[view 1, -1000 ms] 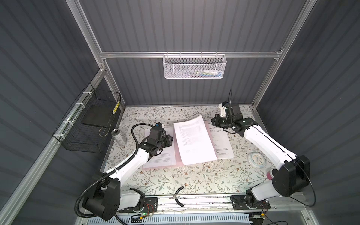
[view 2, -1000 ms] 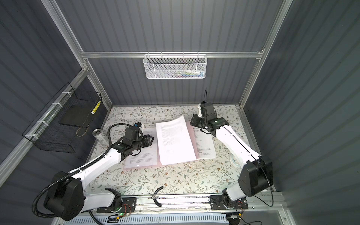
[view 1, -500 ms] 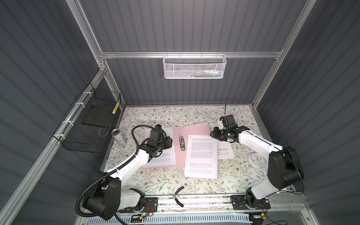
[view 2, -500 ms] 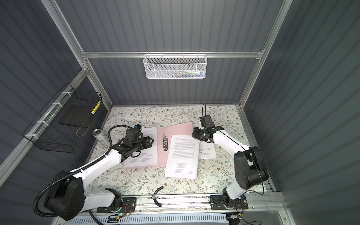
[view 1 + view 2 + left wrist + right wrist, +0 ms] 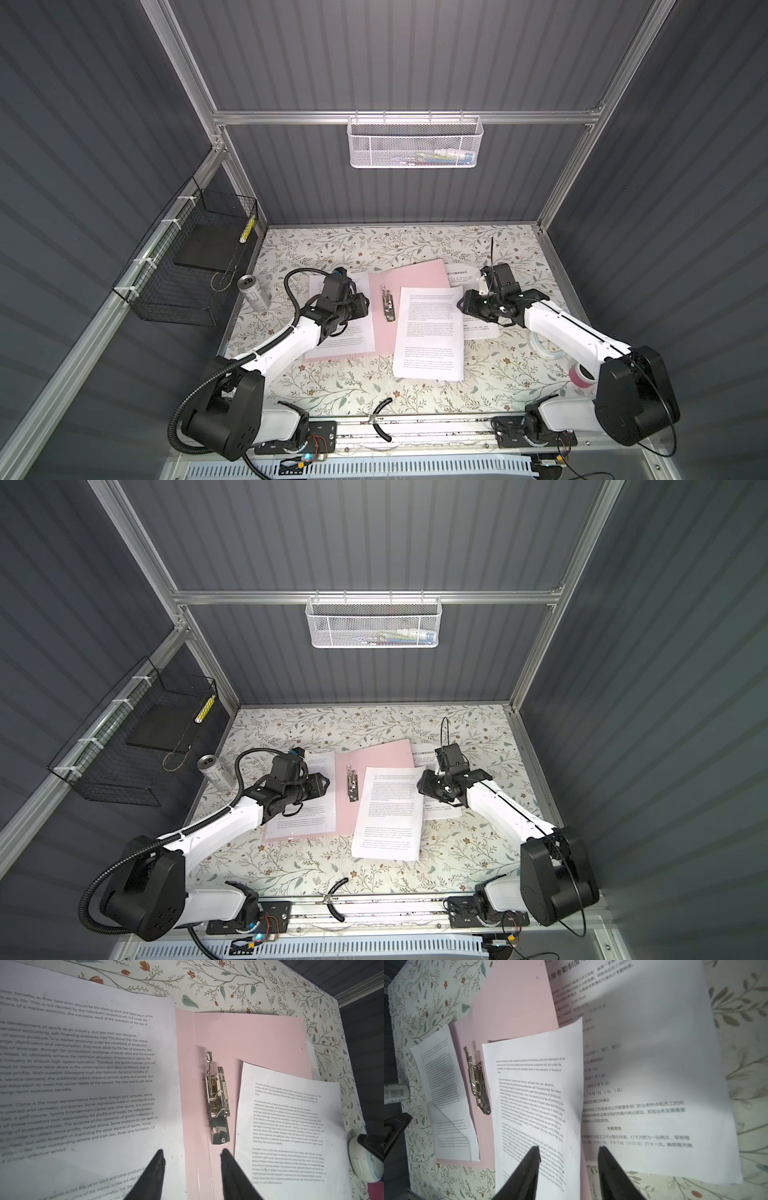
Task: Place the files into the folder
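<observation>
- Floral tabletop (image 5: 332, 386): lies beneath the folder.
- Folder (image 5: 415, 276), pale pink: lies open and flat, inner faces up.
- Files, three printed sheets: first sheet (image 5: 359, 336) lies on the folder's left cover. Second sheet (image 5: 430, 332) overlaps its right cover and overhangs the near edge. Chinese-text sheet (image 5: 461, 274) lies against its right edge.
- Left gripper (image 5: 192, 1154): over the folder's left cover, fingers apart, empty.
- Right gripper (image 5: 569, 1148): over the folder's right edge, fingers apart, holding nothing.
- Metal lever clip (image 5: 388, 305): just beside the folder's spine.
</observation>
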